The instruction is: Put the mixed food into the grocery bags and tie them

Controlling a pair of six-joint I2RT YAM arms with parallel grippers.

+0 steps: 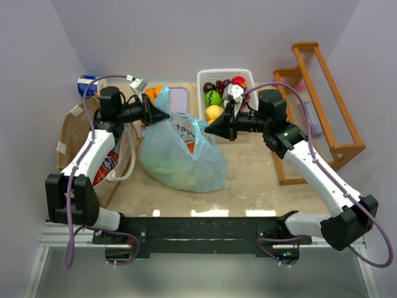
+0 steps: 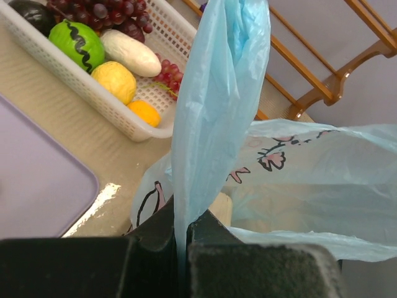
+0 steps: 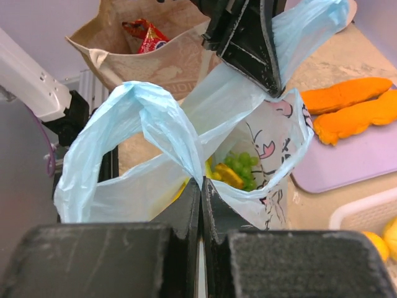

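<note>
The light-blue bag (image 1: 180, 158) sits near the middle of the counter (image 1: 260, 186), its two handles drawn apart. The left claw (image 2: 184, 226) is clamped shut on one handle, and the right claw (image 3: 201, 189) is pinched shut on the other. Green and yellow toy food (image 3: 234, 169) lies inside the bag. The brown paper bag (image 3: 155, 62) stands by the counter's left edge. More toy food lies in the white basket (image 2: 93, 100) at the far edge, near the lilac board (image 2: 37, 180).
</note>
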